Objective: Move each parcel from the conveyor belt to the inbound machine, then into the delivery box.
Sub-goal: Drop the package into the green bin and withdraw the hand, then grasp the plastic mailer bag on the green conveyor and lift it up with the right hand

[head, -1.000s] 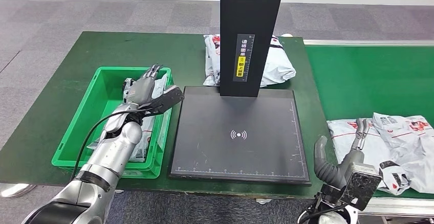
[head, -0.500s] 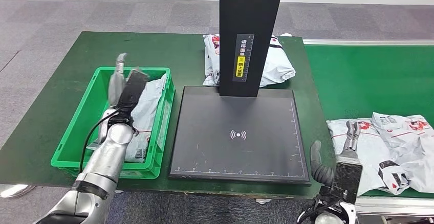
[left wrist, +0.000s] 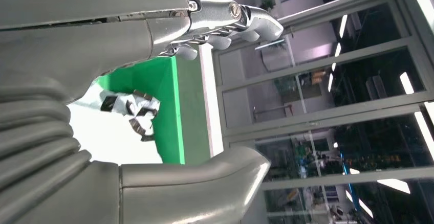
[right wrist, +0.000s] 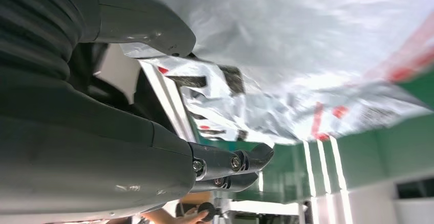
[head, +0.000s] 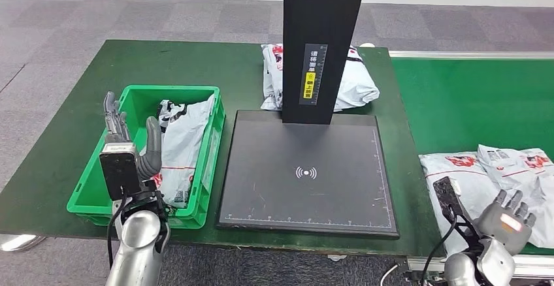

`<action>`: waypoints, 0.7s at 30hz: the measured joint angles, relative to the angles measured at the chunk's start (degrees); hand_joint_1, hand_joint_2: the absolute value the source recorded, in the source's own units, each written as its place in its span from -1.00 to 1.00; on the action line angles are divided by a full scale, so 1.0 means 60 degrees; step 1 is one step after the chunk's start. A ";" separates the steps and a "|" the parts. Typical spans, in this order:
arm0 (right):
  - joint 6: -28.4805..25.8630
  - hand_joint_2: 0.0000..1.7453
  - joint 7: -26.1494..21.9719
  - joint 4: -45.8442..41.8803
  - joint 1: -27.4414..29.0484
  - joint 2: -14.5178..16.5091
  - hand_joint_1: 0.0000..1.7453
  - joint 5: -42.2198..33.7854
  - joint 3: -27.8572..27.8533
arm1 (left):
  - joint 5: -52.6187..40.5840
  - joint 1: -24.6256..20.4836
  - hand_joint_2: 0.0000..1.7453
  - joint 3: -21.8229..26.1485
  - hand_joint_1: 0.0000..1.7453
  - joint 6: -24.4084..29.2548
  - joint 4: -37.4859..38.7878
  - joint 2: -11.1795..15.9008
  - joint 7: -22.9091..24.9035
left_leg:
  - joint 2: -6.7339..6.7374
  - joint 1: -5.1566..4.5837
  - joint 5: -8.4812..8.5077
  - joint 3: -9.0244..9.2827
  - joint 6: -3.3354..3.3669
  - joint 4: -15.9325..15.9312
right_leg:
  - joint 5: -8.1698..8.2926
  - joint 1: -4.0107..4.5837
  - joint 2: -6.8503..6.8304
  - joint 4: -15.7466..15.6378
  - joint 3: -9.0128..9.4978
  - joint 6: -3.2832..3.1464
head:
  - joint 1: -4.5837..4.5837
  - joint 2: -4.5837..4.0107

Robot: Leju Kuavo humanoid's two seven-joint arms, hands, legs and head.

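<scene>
Now a white parcel [head: 179, 143] lies in the green delivery box [head: 91, 168]; the left hand [head: 130, 145], fingers spread and empty, has pulled back from it. The right hand [head: 506, 219], open too, has dropped beside the parcels [head: 496, 175] on the conveyor belt [head: 470, 103].

Grey carpet tile floor [head: 78, 12] across the top and left of frame, dark green table [head: 170, 64] in the middle, glass-walled room [left wrist: 332, 106] beyond.
</scene>
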 joint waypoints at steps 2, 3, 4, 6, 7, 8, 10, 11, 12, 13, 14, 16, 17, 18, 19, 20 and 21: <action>0.0136 1.00 0.0037 0.0524 -0.0262 -0.0148 -1.00 0.0296 -0.0132 | 0.0053 0.0116 1.00 -0.0002 -1.00 -0.0118 -0.0081 -0.0079 -0.0039 | 0.0004 0.0000 0.0000 0.0002 0.0000 0.0000 | 0.0000 0.0001 0.0003 0.0001 -0.0001 0.0000 | -0.0001 0.0001; 0.0169 1.00 0.0059 0.0793 -0.0402 -0.0231 -1.00 0.0434 -0.0160 | 0.0071 0.0149 1.00 -0.0002 -1.00 -0.0162 -0.0104 -0.0109 -0.0054 | 0.0006 0.0001 0.0000 0.0003 0.0000 0.0000 | 0.0000 0.0001 0.0005 0.0002 -0.0001 0.0000 | 0.0000 0.0001; 0.0180 1.00 0.0091 0.1038 -0.0537 -0.0311 -1.00 0.0547 -0.0167 | 0.0077 0.0169 1.00 -0.0002 -1.00 -0.0193 -0.0116 -0.0132 -0.0060 | 0.0008 0.0001 0.0001 0.0004 0.0000 0.0000 | 0.0001 0.0001 0.0006 0.0002 -0.0001 0.0001 | -0.0001 0.0001; 0.0210 1.00 0.0148 0.1507 -0.0801 -0.0452 -1.00 0.0752 -0.0178 | 0.0079 0.0183 1.00 -0.0002 -1.00 -0.0268 -0.0122 -0.0161 -0.0063 | 0.0009 0.0001 0.0002 0.0005 0.0000 0.0000 | 0.0001 0.0002 0.0006 0.0003 0.0001 0.0001 | 0.0000 -0.0001; 0.0246 1.00 0.0173 0.1731 -0.0931 -0.0514 -1.00 0.0851 -0.0181 | 0.0079 0.0184 1.00 -0.0002 -1.00 -0.0315 -0.0121 -0.0168 -0.0059 | 0.0009 0.0001 0.0003 0.0005 0.0000 0.0000 | 0.0002 0.0001 0.0005 0.0003 0.0001 0.0001 | 0.0000 0.0000; 0.0296 1.00 0.0187 0.1949 -0.1057 -0.0570 -1.00 0.0939 -0.0183 | 0.0079 0.0185 1.00 -0.0002 -1.00 -0.0364 -0.0119 -0.0172 -0.0056 | 0.0009 0.0001 0.0003 0.0006 0.0000 0.0000 | 0.0002 0.0001 0.0005 0.0004 0.0001 0.0001 | 0.0001 -0.0001; 0.0436 1.00 0.0169 0.2371 -0.1300 -0.0668 -1.00 0.1037 -0.0182 | 0.0079 0.0184 1.00 -0.0002 -1.00 -0.0429 -0.0104 -0.0174 -0.0048 | 0.0009 0.0001 0.0004 0.0006 -0.0001 0.0000 | 0.0003 0.0001 0.0006 0.0005 0.0001 0.0001 | 0.0001 0.0000; 0.0547 1.00 0.0094 0.2604 -0.1429 -0.0715 -1.00 0.1005 -0.0182 | 0.0077 0.0183 1.00 -0.0002 -1.00 -0.0456 -0.0088 -0.0174 -0.0047 | 0.0009 0.0001 0.0004 0.0006 -0.0001 0.0000 | 0.0003 0.0001 0.0006 0.0005 0.0001 0.0001 | 0.0001 -0.0001; 0.0723 1.00 -0.0071 0.2853 -0.1561 -0.0758 -1.00 0.0908 -0.0182 | 0.0071 0.0182 1.00 -0.0003 -1.00 -0.0482 -0.0068 -0.0174 -0.0044 | 0.0009 0.0001 0.0004 0.0007 -0.0001 0.0000 | 0.0003 0.0001 0.0007 0.0004 0.0001 0.0001 | 0.0001 -0.0001; 0.0942 1.00 -0.0320 0.3112 -0.1696 -0.0803 -1.00 0.0745 -0.0186 | 0.0065 0.0179 1.00 -0.0004 -1.00 -0.0507 -0.0042 -0.0174 -0.0039 | 0.0010 0.0001 0.0004 0.0008 -0.0001 0.0001 | 0.0003 0.0001 0.0009 0.0004 0.0001 0.0001 | 0.0001 -0.0001; 0.1226 1.00 -0.0710 0.3412 -0.1839 -0.0842 -1.00 0.0473 -0.0207 | 0.0057 0.0171 1.00 -0.0005 -1.00 -0.0533 -0.0006 -0.0174 -0.0036 | 0.0013 0.0001 0.0004 0.0009 -0.0001 0.0001 | 0.0003 0.0001 0.0012 0.0004 0.0001 0.0001 | 0.0001 0.0000; 0.1876 1.00 -0.1742 0.4049 -0.2138 -0.0913 -1.00 -0.0247 -0.0296 | 0.0046 0.0129 1.00 -0.0005 -1.00 -0.0580 0.0104 -0.0172 -0.0030 | 0.0024 0.0002 0.0003 0.0014 -0.0001 0.0001 | 0.0004 0.0002 0.0021 0.0003 0.0002 0.0000 | 0.0001 0.0000; 0.2185 1.00 -0.2290 0.4386 -0.2294 -0.0944 -1.00 -0.0638 -0.0355 | 0.0042 0.0090 1.00 -0.0005 -1.00 -0.0608 0.0178 -0.0171 -0.0029 | 0.0034 0.0003 0.0002 0.0019 0.0000 0.0001 | 0.0005 0.0004 0.0030 0.0002 0.0003 0.0000 | 0.0001 0.0000; 0.2414 1.00 -0.2719 0.4680 -0.2444 -0.0976 -1.00 -0.0943 -0.0404 | 0.0039 0.0041 1.00 -0.0005 -1.00 -0.0636 0.0255 -0.0170 -0.0028 | 0.0049 0.0005 -0.0002 0.0027 0.0001 0.0001 | 0.0008 0.0006 0.0042 0.0001 0.0006 -0.0002 | 0.0001 -0.0001; 0.2567 1.00 -0.3042 0.4948 -0.2579 -0.1005 -1.00 -0.1166 -0.0437 | 0.0037 -0.0017 1.00 -0.0005 -1.00 -0.0660 0.0328 -0.0169 -0.0027 | 0.0068 0.0008 -0.0006 0.0035 0.0001 0.0001 | 0.0011 0.0009 0.0057 0.0000 0.0009 -0.0005 | 0.0001 0.0000; 0.2677 1.00 -0.3299 0.5196 -0.2701 -0.1024 -1.00 -0.1344 -0.0460 | 0.0032 -0.0081 1.00 -0.0005 -1.00 -0.0682 0.0400 -0.0168 -0.0026 | 0.0092 0.0010 -0.0013 0.0043 0.0000 0.0001 | 0.0016 0.0010 0.0078 0.0000 0.0012 -0.0007 | 0.0001 0.0001; 0.2793 1.00 -0.3551 0.5403 -0.2810 -0.1038 -1.00 -0.1516 -0.0472 | 0.0019 -0.0141 1.00 -0.0005 -1.00 -0.0703 0.0463 -0.0166 -0.0026 | 0.0117 0.0011 -0.0022 0.0052 -0.0004 0.0000 | 0.0021 0.0012 0.0105 0.0000 0.0015 -0.0010 | 0.0001 0.0000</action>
